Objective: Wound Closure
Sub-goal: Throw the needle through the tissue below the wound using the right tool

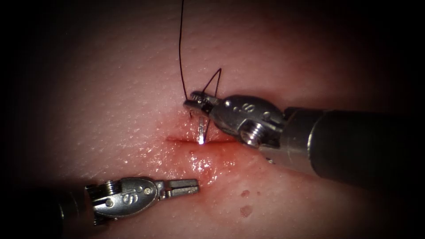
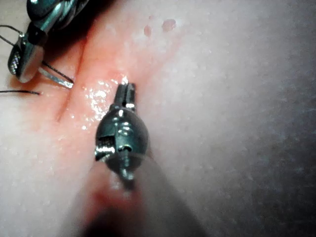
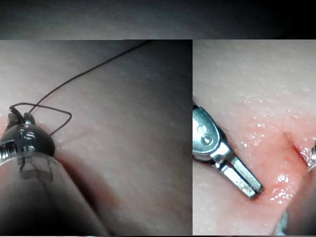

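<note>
The curved steel needle [image 1: 201,130], standing in the red cut [image 1: 199,140] of the pale tissue [image 1: 110,110], is flanked near its far end, alongside dark thread [image 1: 180,53], by the right tool's open jaws; that grip is yet to be made firm. The left tool [image 1: 188,187], jaws pressed together, is being held empty nearby.

Needle [image 1: 201,132] tip hidden in the cut [image 1: 181,140] — thread [image 1: 180,53] cropped.

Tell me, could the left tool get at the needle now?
Probably yes: the left tool, jaws shut and empty, lies below the cut, bare tissue between. The right tool's jaws are open at the needle.
</note>
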`<state>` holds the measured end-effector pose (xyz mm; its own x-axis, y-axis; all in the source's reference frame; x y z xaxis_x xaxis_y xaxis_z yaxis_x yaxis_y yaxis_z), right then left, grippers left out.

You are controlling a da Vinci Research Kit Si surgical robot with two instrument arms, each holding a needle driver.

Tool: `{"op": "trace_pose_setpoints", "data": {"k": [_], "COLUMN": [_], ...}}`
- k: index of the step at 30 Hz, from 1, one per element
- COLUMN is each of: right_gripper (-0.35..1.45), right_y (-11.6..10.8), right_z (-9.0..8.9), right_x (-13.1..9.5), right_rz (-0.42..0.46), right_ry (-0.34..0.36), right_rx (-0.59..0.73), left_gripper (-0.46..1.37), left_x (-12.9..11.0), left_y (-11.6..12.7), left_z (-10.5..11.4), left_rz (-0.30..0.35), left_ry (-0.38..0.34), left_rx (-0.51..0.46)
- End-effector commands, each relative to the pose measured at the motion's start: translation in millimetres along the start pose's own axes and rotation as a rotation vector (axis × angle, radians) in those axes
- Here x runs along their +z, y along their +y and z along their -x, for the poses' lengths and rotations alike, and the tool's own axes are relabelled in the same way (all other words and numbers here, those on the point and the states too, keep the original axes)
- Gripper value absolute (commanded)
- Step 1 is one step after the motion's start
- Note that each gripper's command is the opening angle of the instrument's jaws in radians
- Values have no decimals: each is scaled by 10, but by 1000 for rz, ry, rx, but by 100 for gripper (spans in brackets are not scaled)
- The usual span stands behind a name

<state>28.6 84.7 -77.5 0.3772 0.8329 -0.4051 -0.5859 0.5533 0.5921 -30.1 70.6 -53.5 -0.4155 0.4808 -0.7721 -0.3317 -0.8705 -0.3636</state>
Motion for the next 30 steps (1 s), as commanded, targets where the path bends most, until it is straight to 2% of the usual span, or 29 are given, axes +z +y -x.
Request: {"op": "trace_pose_setpoints", "data": {"k": [1,7,11,18,21,22,23,26,30], "right_gripper": [-35,-35,-35,-35,-35,-35,-35,-35,-35], "right_y": [1,6,7,4,2,2,4,6,7], "right_z": [-4,-7,-9,-4,-2,-1,-2,-2,1], "right_x": [-1,3,5,12,15,16,17,18,18], "right_rz": [-1,-25,-57,-170,-210,-233,-325,-418,-452], "right_ry": [-19,-111,-141,-237,-253,-264,-287,-318,-326], "right_rx": [42,192,218,264,289,303,344,411,473], "left_gripper": [-35,-35,-35,-35,-35,-35,-35,-35,-35], "left_x": [1,6,10,11,8,7,3,-2,-6], "left_y": [1,3,1,-3,-5,-5,-5,-4,-5], "left_z": [1,6,11,28,30,30,32,35,38], "left_rz": [12,23,31,38,37,39,43,42,40], "left_ry": [-3,-3,-8,-18,-19,-19,-18,-20,-21], "left_rx": [-1,-8,-19,-30,-28,-27,-30,-26,-17]}}
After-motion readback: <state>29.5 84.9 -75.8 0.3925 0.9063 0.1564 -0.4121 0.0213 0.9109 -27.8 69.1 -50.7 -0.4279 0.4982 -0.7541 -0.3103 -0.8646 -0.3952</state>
